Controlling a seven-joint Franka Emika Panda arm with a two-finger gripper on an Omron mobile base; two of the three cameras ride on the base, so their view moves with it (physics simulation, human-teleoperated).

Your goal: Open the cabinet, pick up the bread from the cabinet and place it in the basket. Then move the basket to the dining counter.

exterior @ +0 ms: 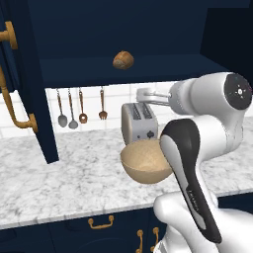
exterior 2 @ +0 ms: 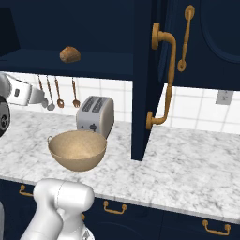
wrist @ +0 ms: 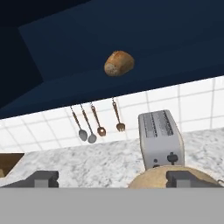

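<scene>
Two dark fingertips (wrist: 43,178) of the end effector (wrist: 116,179) stand wide apart, holding nothing. The bread (wrist: 119,63) lies on the open cabinet's (exterior: 123,29) shelf. The basket (exterior 2: 77,150) sits on the marble worktop (exterior 2: 187,173), just before the toaster (exterior 2: 96,115).

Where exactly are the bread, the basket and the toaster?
bread (wrist: 119,63): hand view, middle of its crust.
basket (exterior 2: 77,149): right base view, inside of the bowl.
toaster (exterior 2: 96,115): right base view, front side.
</scene>
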